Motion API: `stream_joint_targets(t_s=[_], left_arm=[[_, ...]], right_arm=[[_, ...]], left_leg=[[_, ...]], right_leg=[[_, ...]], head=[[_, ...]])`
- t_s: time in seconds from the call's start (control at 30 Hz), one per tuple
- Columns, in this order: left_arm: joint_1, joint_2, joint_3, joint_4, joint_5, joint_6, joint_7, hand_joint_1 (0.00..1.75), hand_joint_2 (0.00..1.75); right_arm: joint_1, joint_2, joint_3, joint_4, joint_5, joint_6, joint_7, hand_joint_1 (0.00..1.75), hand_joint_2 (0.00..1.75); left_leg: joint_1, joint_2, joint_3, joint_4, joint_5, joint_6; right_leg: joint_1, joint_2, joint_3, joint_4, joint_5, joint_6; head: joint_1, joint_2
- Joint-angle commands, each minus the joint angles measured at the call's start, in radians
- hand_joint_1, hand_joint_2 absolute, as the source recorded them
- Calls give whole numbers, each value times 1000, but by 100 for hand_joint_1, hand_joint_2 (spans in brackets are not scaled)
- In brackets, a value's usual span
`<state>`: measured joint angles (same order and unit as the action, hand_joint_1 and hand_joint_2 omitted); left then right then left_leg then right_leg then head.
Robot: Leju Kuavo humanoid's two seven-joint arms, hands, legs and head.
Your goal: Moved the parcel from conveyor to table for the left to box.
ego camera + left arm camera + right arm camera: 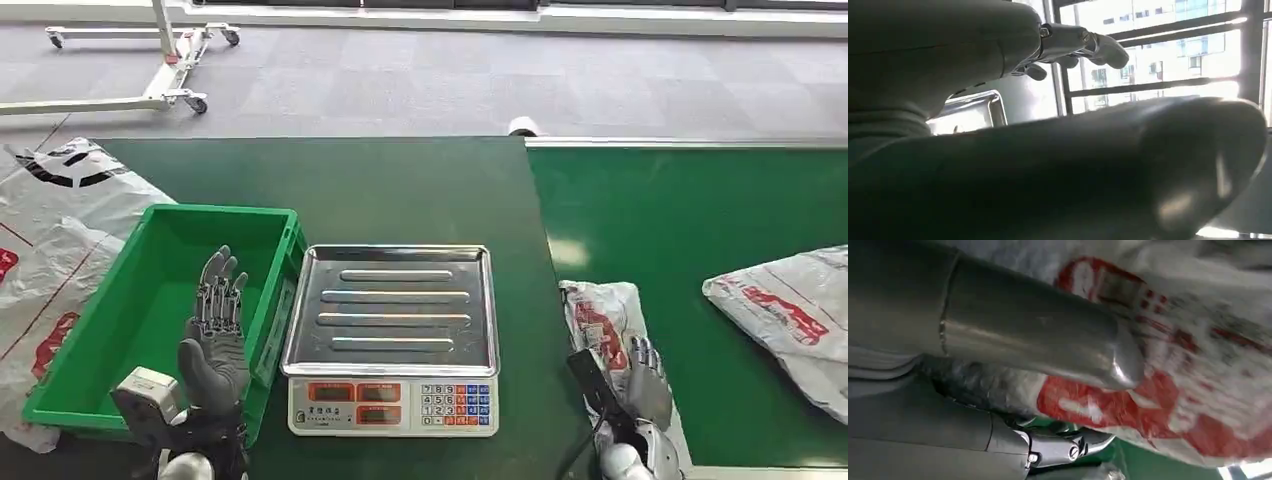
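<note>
You are looking down at a green surface (420, 190) with a weighing scale (392, 335) at its middle, a green bin (160, 300) to its left and a green conveyor (690, 220) to its right. Your right hand (640, 375) is reaching onto the near edge of the conveyor and is resting on a white parcel (600, 320) with red print; in the right wrist view the thumb (1048, 345) is lying across the bag and darker fingers (1068, 447) are curling beneath its edge, so the hand appears to be closing on the parcel (1168, 365), though you cannot tell whether the grip is firm yet. A second parcel (790, 310) is lying further right on the belt. Your left hand (215, 335) is waiting upright over the bin, fingers spread, holding nothing. The step in hand looks like the pick-up. Next you will likely need to secure the grip, lift the soft bag without it sagging loose, and carry it leftward onto the surface within the left hand's reach.
</note>
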<state>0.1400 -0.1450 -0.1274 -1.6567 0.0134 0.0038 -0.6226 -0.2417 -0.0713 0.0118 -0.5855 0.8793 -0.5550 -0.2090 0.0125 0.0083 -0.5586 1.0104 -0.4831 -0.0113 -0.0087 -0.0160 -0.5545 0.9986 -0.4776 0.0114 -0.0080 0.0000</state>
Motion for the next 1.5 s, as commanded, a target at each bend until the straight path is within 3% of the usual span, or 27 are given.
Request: stream_joint_targets(t_s=[0.03,0.07,0.13,0.17,0.47,0.73,0.97,1.0,1.1,1.23,1.27,1.37,1.5], left_arm=[[-39,22,2,63,-4,-8,4,0,0],[-40,23,1,63,-4,-8,4,0,0],[-41,28,-5,64,-2,-19,1,0,0],[-40,27,-6,62,-1,-18,0,0,0],[-14,29,-26,21,-3,-20,-2,0,0],[-30,37,-31,12,3,-31,-9,0,0],[-31,37,-29,13,3,-31,-9,0,0],[-32,35,-26,13,3,-31,-9,0,0],[-39,29,-16,13,9,-42,-12,0,0],[-41,34,-10,2,14,-47,-17,0,0],[-36,28,-3,-6,16,-45,-22,0,0],[-32,25,0,-14,17,-53,-29,0,0],[-39,19,10,3,17,-56,-29,0,0]], right_arm=[[-21,21,-53,193,34,49,28,0,0],[-22,20,-48,202,42,56,28,0,175],[-25,22,-30,225,103,55,62,0,175],[-23,25,-37,224,101,52,48,175,175],[-4,24,-56,173,112,48,-12,175,175],[50,10,-86,-120,160,70,-25,175,175],[51,9,-86,-129,160,79,-24,175,175],[53,9,-87,-154,158,39,-48,175,175],[42,-8,-65,-319,149,14,-67,175,175],[83,-24,-44,-710,144,12,-35,175,175],[72,-29,-28,-830,156,-40,-56,175,175],[69,-41,-4,-975,166,37,1,175,175],[65,-37,45,-1019,167,-24,-46,175,175]], left_leg=[[0,-1,1,-2,1,0],[-1,-1,1,-5,3,1],[-1,-2,1,-3,2,0],[0,-3,1,-3,2,1],[0,-1,4,-2,2,2],[-1,0,5,-2,1,2],[0,1,5,0,0,2],[0,0,5,-1,1,2],[-1,2,3,-1,1,2],[-3,4,-2,1,2,2],[-3,5,-2,1,1,2],[-4,5,-4,2,1,3],[-4,4,-2,0,1,2]], right_leg=[[0,1,1,-2,1,0],[-1,1,1,-4,2,-1],[-1,-1,2,-2,1,-1],[0,-1,3,-3,1,-1],[0,0,5,-4,2,0],[-1,0,5,-3,2,1],[0,1,6,-2,1,1],[0,1,5,-3,2,1],[-1,2,3,-1,2,1],[-3,5,-3,2,3,1],[-3,6,-3,2,3,1],[-4,7,-6,4,3,1],[-4,5,-4,2,3,1]], head=[[0,0],[0,0],[0,0],[0,0],[0,0],[0,0],[0,0],[0,0],[0,0],[0,0],[0,0],[0,0],[0,0]])
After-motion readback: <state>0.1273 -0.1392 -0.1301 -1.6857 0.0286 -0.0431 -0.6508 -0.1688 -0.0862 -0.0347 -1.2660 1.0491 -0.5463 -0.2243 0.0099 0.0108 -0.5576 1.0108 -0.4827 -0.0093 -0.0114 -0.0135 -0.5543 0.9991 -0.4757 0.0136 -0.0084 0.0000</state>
